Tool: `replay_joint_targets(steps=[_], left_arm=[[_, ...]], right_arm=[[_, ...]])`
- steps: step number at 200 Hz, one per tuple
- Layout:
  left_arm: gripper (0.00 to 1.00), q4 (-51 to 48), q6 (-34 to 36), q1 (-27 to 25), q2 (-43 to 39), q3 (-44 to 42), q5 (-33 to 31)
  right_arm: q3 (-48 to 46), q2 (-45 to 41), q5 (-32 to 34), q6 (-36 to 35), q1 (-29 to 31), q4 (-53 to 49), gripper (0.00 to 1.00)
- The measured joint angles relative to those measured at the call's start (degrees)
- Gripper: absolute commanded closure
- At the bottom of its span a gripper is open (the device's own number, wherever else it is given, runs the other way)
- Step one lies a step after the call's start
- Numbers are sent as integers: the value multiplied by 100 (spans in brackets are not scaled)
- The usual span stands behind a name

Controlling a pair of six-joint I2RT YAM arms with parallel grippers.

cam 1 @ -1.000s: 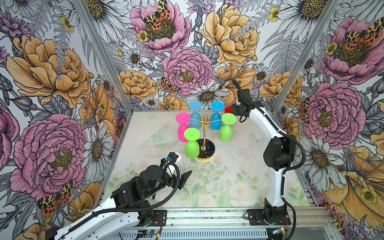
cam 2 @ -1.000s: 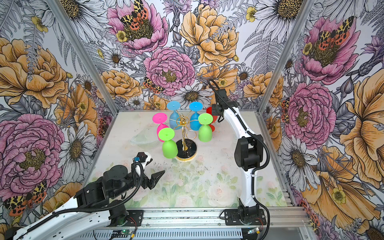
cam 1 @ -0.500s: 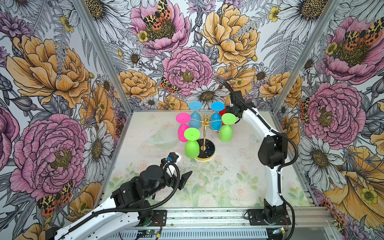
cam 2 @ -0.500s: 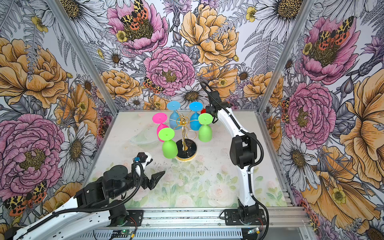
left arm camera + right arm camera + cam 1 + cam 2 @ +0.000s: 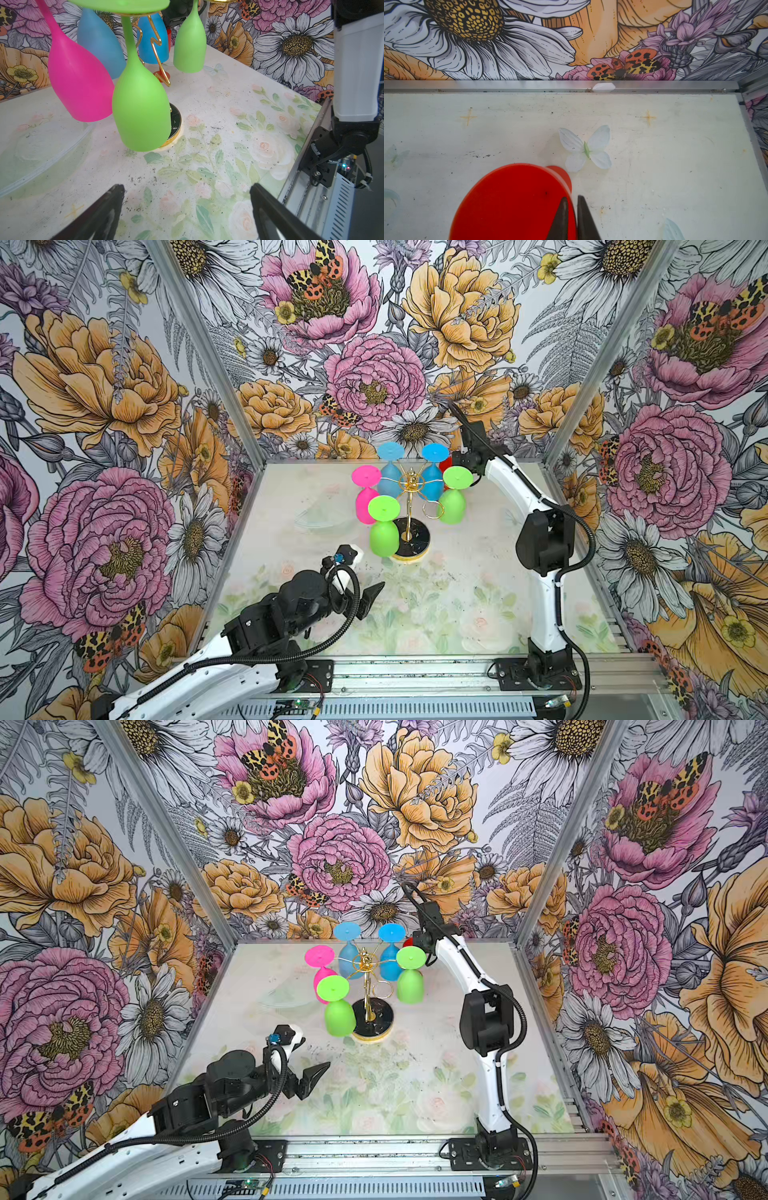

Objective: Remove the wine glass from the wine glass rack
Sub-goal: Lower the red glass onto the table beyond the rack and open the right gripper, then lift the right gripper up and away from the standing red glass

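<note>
The gold wire wine glass rack (image 5: pixel 409 485) (image 5: pixel 363 963) stands mid-table on its round black base (image 5: pixel 175 122). Pink, blue and green glasses hang upside down from it, and one front loop (image 5: pixel 433 510) is bare. A red wine glass (image 5: pixel 445 464) (image 5: pixel 408 942) (image 5: pixel 512 203) stands upright on the table behind the rack. My right gripper (image 5: pixel 572 199) pinches its rim, one finger inside the bowl and one outside. My left gripper (image 5: pixel 363 572) (image 5: pixel 307 1050) (image 5: pixel 187 188) hovers open over the table in front of the rack, holding nothing.
A pale shape is printed on the table left of the rack. The aluminium back rail (image 5: pixel 571 85) and floral wall sit close behind the red glass. The right arm's base (image 5: pixel 536 672) is on the front rail.
The right arm has carried the red glass left, in behind the rack. Its fingers have eased slightly on the rim. The left arm has not moved.
</note>
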Motion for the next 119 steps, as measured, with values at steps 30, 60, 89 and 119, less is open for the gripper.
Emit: replay_joint_targets(steps=[30,60,89,119], left_arm=[[4,0,2,0,0,0,17],[3,0,2,0,0,0,57],[3,0,0,0,0,0,92],[3,-57,-46,57,52,66,144]], right_arm=[[0,0,0,-13,0,0,75],[0,-4,-7,7,-2,0,63],[-133,-162,-55,35,-17,0,53],[-407,-614,-251,111,-96,-2,49]])
